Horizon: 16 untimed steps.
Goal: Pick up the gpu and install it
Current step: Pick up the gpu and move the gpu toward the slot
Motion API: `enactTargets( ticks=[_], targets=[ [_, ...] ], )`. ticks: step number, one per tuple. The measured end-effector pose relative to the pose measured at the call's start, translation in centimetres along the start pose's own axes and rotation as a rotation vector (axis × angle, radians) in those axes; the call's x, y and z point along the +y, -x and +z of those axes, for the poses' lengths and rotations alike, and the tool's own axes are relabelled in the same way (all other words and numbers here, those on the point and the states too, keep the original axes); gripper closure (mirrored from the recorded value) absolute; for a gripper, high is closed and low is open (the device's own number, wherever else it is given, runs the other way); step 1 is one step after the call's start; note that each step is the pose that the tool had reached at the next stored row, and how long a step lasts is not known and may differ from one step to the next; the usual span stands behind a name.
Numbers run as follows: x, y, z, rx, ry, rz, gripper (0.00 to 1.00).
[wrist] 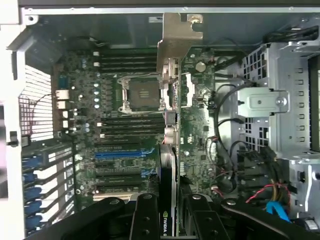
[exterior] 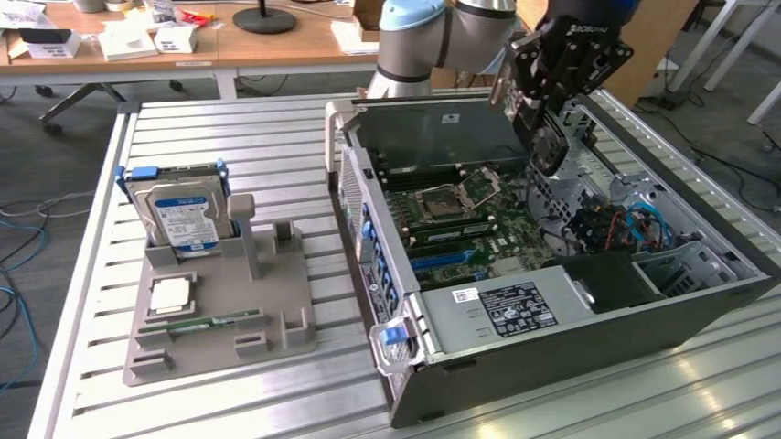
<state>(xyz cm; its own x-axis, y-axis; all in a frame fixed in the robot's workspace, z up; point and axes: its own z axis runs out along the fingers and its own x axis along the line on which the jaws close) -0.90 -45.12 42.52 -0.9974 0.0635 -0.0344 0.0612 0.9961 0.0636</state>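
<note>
The gpu [exterior: 546, 151], a dark card with a round fan, hangs upright from my gripper [exterior: 548, 117], which is shut on it. It is held over the back part of the open computer case [exterior: 683, 315], above the motherboard [exterior: 470, 224]. In the wrist view the gpu [wrist: 168, 165] appears edge-on between my black fingers [wrist: 145, 217]. Its silver bracket [wrist: 176, 40] points toward the far wall of the case. It hovers over the motherboard [wrist: 125, 100], beside the CPU socket [wrist: 141, 94], and a blue slot [wrist: 120, 154] lies close by.
On the exterior view's left stands a grey fixture [exterior: 274, 315] holding a silver hard drive [exterior: 183, 215], a square chip [exterior: 168, 294] and a green memory stick [exterior: 201, 322]. Inside the case are a power supply [exterior: 513, 306], drive cages [wrist: 272, 105] and loose cables [exterior: 623, 229].
</note>
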Motion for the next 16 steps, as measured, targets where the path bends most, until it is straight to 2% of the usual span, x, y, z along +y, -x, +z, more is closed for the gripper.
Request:
enactTargets(
  ticks=[8, 14, 16],
  targets=[
    [0.27, 3.4, 0.17, 0.0, 0.0001, 0.0, 0.74],
    [0.27, 3.5, 0.17, 0.0, -0.0001, 0.0, 0.74],
    [0.28, 3.7, 0.18, 0.0019, -0.0002, 0.0, 0.74]
  ],
)
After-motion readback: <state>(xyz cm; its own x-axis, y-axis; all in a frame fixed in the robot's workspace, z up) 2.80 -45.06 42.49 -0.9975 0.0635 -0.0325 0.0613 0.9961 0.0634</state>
